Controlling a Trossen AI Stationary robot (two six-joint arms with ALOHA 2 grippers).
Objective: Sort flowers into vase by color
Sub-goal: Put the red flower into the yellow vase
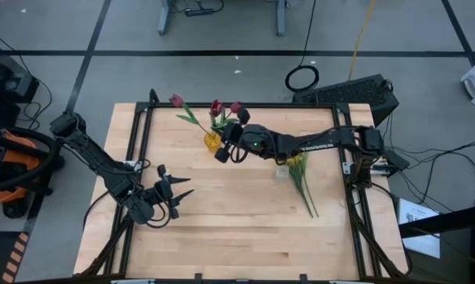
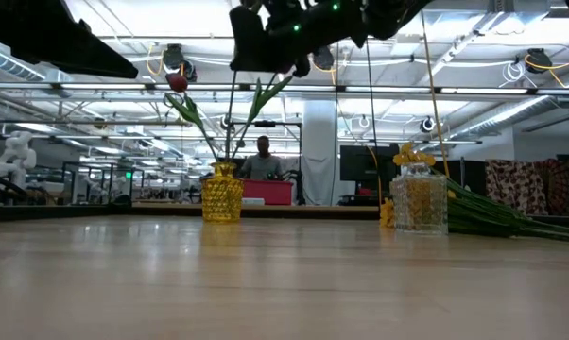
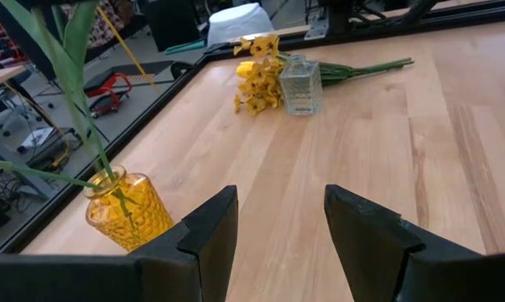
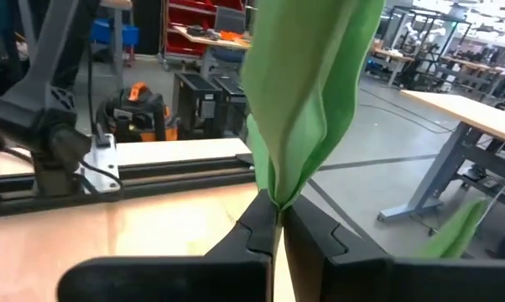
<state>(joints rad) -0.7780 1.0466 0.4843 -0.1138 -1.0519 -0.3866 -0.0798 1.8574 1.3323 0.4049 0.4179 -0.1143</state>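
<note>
A yellow glass vase (image 1: 212, 142) stands at the table's far middle with green stems in it. Dark-red tulips (image 1: 177, 101) (image 1: 215, 106) (image 1: 235, 106) lean out beyond it toward the far edge. My right gripper (image 1: 222, 151) hovers just above this vase, shut on a tulip's leafy green stem (image 4: 303, 101). A clear glass vase (image 1: 282, 170) stands to the right. The yellow flowers (image 1: 301, 175) lie on the table beside it, blossoms against the vase. My left gripper (image 1: 181, 188) waits open at the near left, touching nothing. My right gripper pinches the tulip's stem and folded green leaf (image 4: 277, 201) between its two fingertips. The fingers come about level from the table's right and lie across the stem. The stem runs down from the fingers into the yellow vase's mouth (image 3: 110, 180). Its blossom is outside the wrist view.
A black frame rail (image 1: 222, 105) runs along the table's far and side edges. Bare wood lies between the two vases and across the near half. A person (image 2: 263, 161) sits in the room beyond the far edge.
</note>
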